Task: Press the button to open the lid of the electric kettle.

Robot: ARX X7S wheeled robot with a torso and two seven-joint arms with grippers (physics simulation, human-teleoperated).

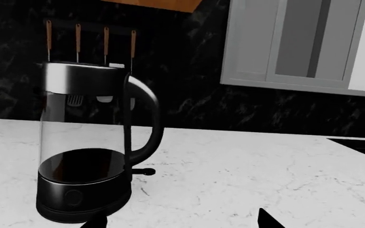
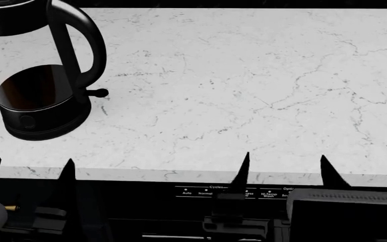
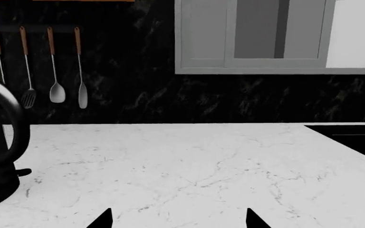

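— Nearest the robot, what shows?
— Both pincers, jaws spread, holding nothing: the left gripper (image 2: 26, 169) and the right gripper (image 2: 284, 169), at the marble counter's (image 2: 247, 91) front edge.
— And the electric kettle (image 2: 36, 75)?
— Upright beyond the left gripper, untouched, dark liquid low in the jug. Its button is visible.
— Beyond it?
— Utensils (image 3: 55, 66) hanging on the black wall.

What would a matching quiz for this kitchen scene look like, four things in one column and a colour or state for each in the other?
Things:
1. electric kettle
2. countertop
3. hanging utensils
4. left gripper

Descriptions:
A. white marble with grey veins
B. open, holding nothing
C. clear glass, dark liquid at the bottom
D. on the dark back wall

Pairs: 1-C, 2-A, 3-D, 4-B
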